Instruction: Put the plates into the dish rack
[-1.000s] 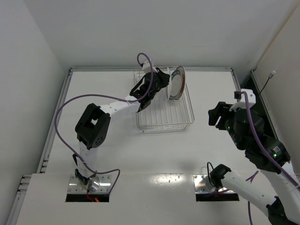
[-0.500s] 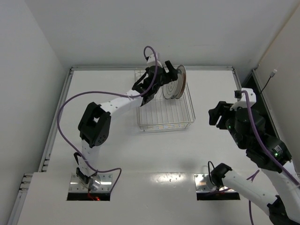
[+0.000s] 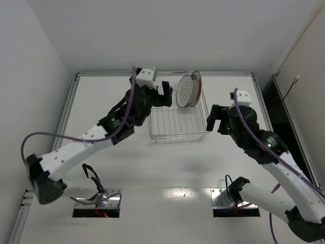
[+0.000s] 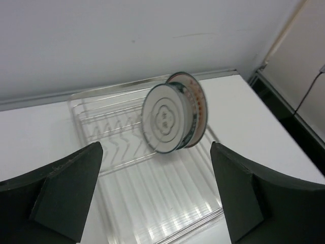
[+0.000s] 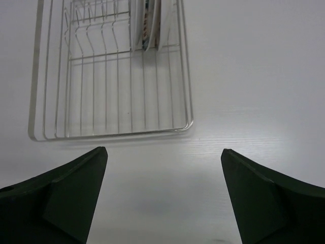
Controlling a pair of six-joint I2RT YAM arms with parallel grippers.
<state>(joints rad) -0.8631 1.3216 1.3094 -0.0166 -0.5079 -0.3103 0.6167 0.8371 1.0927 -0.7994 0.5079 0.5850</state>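
Three plates (image 3: 187, 90) stand on edge, packed together, at the far right of the dish rack (image 3: 177, 124), a silvery wire basket. In the left wrist view the whitish plate (image 4: 165, 119) faces me, the blue-green rim (image 4: 189, 133) shows behind it and the pinkish-brown plate (image 4: 198, 96) is at the back. My left gripper (image 3: 165, 94) hangs open above the rack's left part, just left of the plates, holding nothing (image 4: 155, 146). My right gripper (image 3: 213, 118) is open and empty at the rack's right side. Its view shows the rack (image 5: 101, 91) and the plates (image 5: 147, 23) ahead of the gripper (image 5: 163, 150).
The white table (image 3: 127, 162) is walled at the back and on both sides. A raised rail (image 3: 162, 74) runs along the far edge just behind the rack. A dark gap (image 3: 277, 99) lies beyond the table's right edge. Purple cables trail along both arms.
My left gripper opened, let go of a plate in the rack and drew back to the left. My right arm swung left toward the rack and its jaws opened wider.
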